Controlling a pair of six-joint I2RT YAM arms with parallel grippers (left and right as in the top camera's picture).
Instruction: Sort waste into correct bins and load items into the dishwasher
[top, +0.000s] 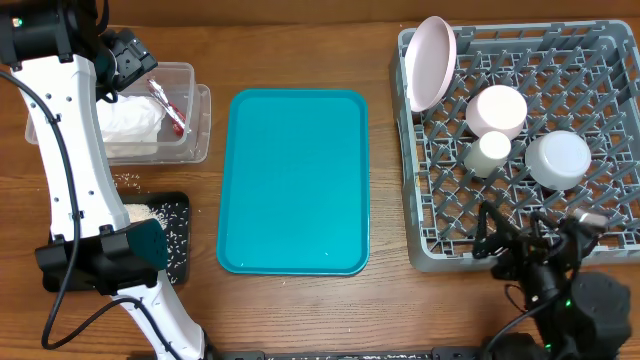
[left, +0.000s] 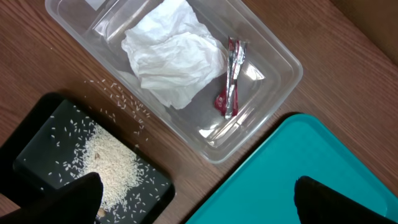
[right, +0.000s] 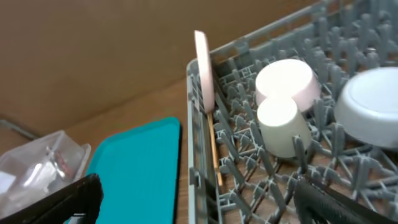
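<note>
Wood table holds it all. L gripper hangs w/ jaws wide, nothing held; just ahead sits clear tub w/ napkin & wrapper, black tray of rice crumbs beside it. R gripper, likewise spread & empty, hovers at grey rack edge; plate, pink bowl, cup, greyish bowl beyond.

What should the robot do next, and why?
Probably draw the open left gripper and right gripper back. The napkin and wrapper lie in the clear tub, the rice in the black tray, and the plate, pink bowl, greyish bowl and cup sit in the rack. Only stray grains beside the tray remain.
</note>
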